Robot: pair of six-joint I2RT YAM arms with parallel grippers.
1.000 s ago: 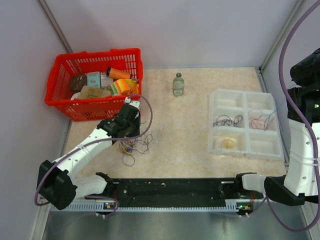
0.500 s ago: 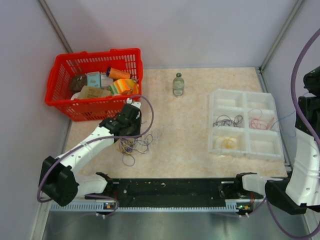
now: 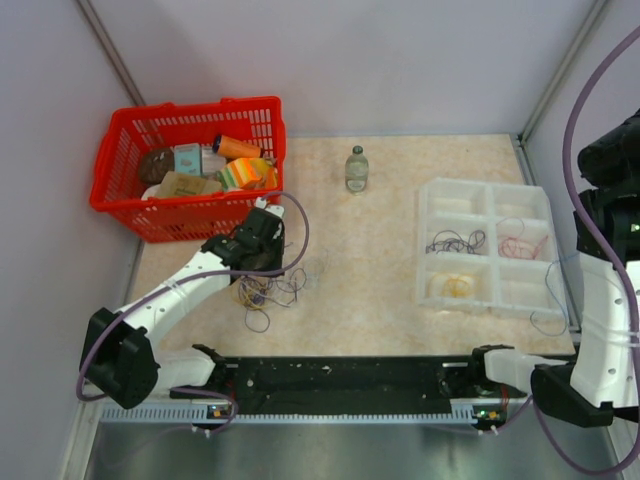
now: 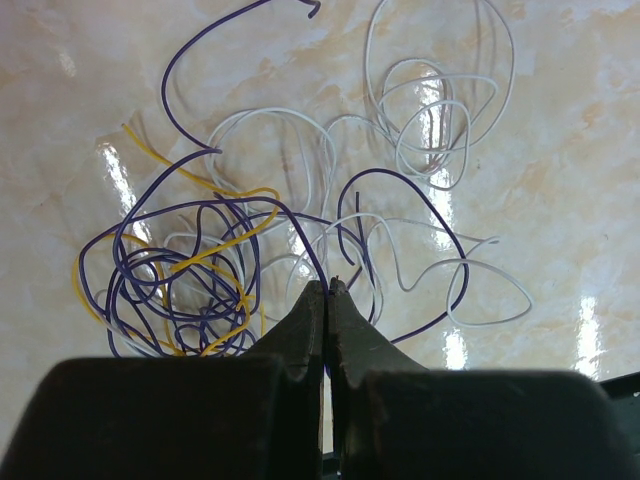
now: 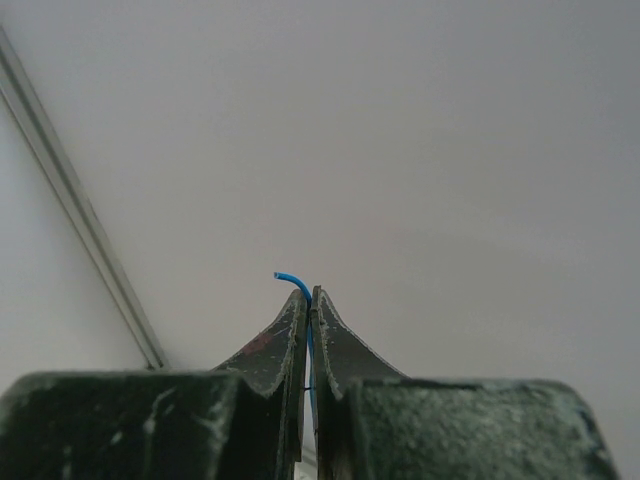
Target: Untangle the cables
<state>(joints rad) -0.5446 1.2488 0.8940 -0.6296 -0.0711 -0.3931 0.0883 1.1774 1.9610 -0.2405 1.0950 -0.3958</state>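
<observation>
The cables point(image 3: 265, 293) lie as a loose tangle on the table at front left. In the left wrist view the tangle is purple and yellow point(image 4: 180, 290), with white loops point(image 4: 430, 100) beyond it. My left gripper point(image 4: 328, 286) is shut on a purple cable at the tangle's edge; from above it point(image 3: 252, 272) sits over the tangle. My right gripper point(image 5: 311, 296) is raised high at the right and shut on a thin blue cable point(image 5: 298, 284). That blue cable point(image 3: 549, 295) hangs down over the tray's right edge.
A white compartment tray point(image 3: 490, 214) at right holds purple point(image 3: 455, 241), red point(image 3: 515, 245) and yellow point(image 3: 452, 285) cables in separate compartments. A red basket point(image 3: 150, 215) of goods stands at back left, next to my left arm. A small bottle point(image 3: 357, 168) stands at back centre.
My right arm moved only a little, and the blue cable now dangles by the tray's right edge. My left gripper has stayed on the tangle.
</observation>
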